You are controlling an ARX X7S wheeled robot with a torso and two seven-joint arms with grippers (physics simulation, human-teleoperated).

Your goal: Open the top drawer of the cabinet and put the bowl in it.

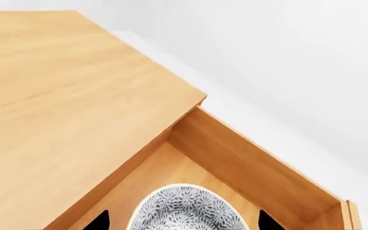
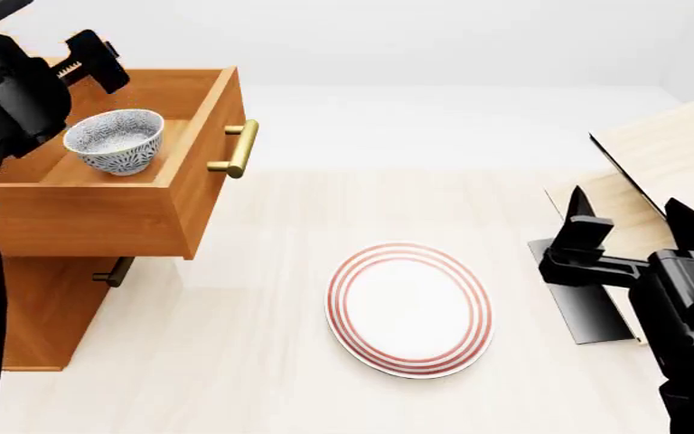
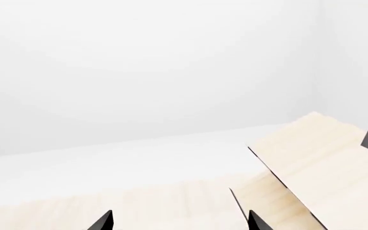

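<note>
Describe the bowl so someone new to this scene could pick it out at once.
Find the orange-brown cabinet at the left of the head view; its top drawer is pulled open. The bowl sits upright inside it: small, deep and round, white with fine grey-blue speckling, unlike the wide flat red-ringed plate on the table.

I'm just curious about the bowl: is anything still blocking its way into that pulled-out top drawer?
Nothing visible does. The bowl already sits inside the open top drawer, with the left gripper right beside it.
</note>
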